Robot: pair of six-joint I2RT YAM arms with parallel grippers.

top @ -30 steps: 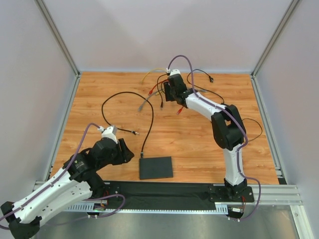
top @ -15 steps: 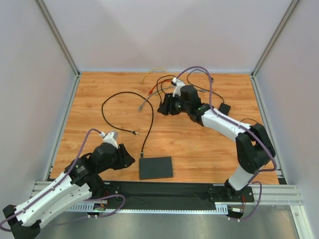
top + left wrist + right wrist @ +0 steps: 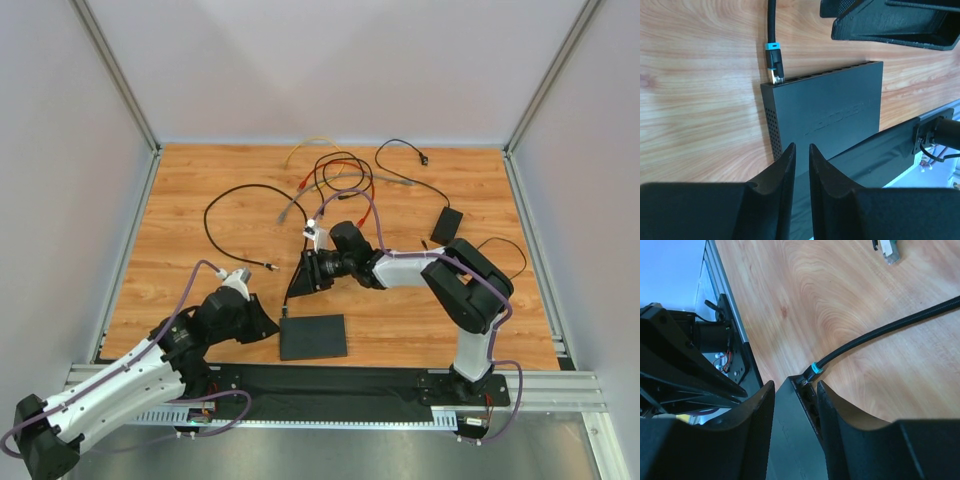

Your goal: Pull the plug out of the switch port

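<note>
The switch (image 3: 313, 337) is a flat black box lying near the front edge. A black cable (image 3: 303, 240) runs into its back left corner, ending in a plug (image 3: 285, 312) with a blue band. In the left wrist view the plug (image 3: 774, 62) sits in the end socket of the switch (image 3: 830, 115). My left gripper (image 3: 264, 322) hovers just left of the switch, empty, its jaws almost together (image 3: 801, 150). My right gripper (image 3: 303, 278) is open above and behind the plug (image 3: 811, 372), with the switch's socket edge (image 3: 805, 410) seen between its fingers (image 3: 794, 387).
A small black power-adapter brick (image 3: 446, 226) with a thin cord lies at the right. Red, yellow and grey cables (image 3: 330, 172) are tangled at the back. A loose grey connector (image 3: 888, 250) lies beyond the plug. A black strip (image 3: 330, 385) and metal rails line the front edge.
My right arm has swung from the back of the table forward to just behind the switch's plug. My left gripper has moved a little right and nearer the switch.
</note>
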